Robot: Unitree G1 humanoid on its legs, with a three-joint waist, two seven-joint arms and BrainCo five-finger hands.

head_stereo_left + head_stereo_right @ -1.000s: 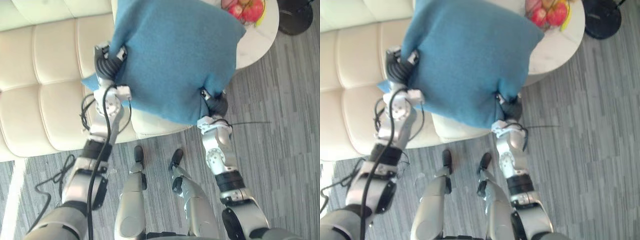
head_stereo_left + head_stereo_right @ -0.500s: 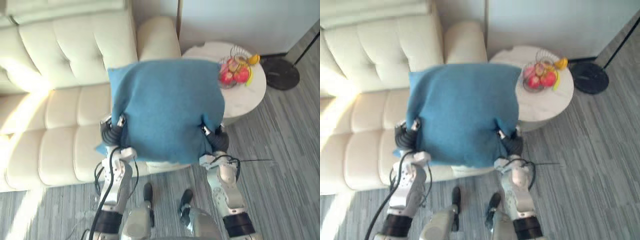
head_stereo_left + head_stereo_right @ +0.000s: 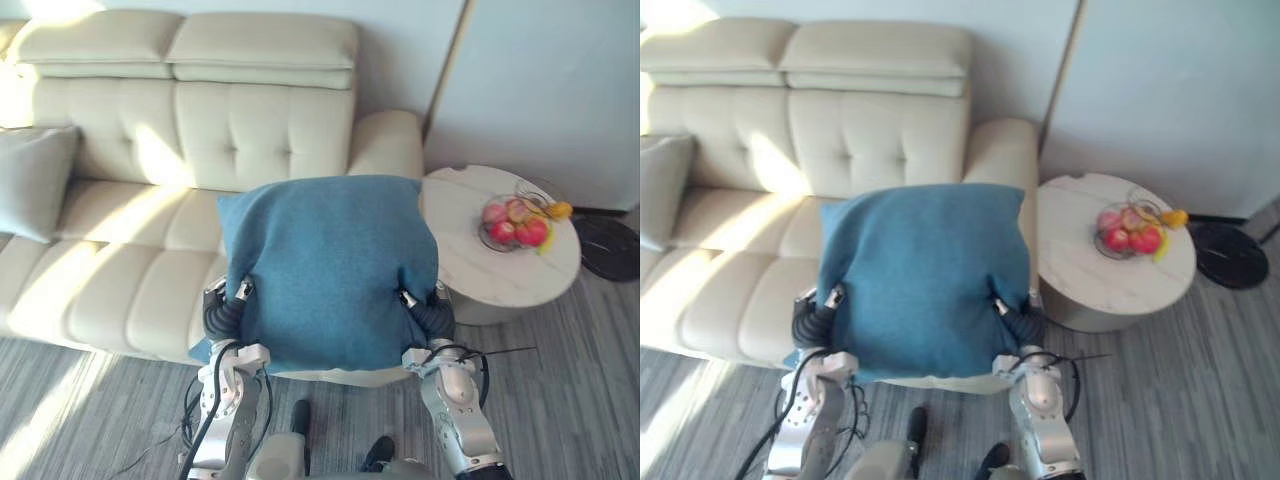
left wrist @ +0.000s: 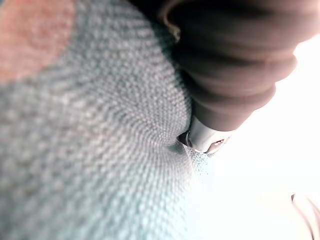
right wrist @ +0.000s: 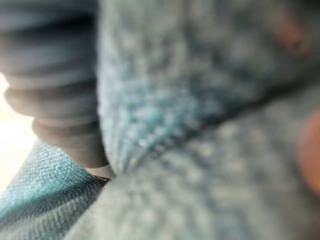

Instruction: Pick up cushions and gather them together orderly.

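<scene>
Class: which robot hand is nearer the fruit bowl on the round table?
Right. The right hand sits at the blue cushion edge nearest the fruit bowl; the left hand is at the cushion's opposite edge, farther away.

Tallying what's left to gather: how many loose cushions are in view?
2. A blue cushion is held between the left hand and right hand before the sofa; a grey cushion leans on the sofa at the left edge of view. Others may hide behind the blue one.

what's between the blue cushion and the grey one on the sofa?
Bare sofa seat lies between the blue cushion and the grey cushion, nothing on it; both eye views show that.
</scene>
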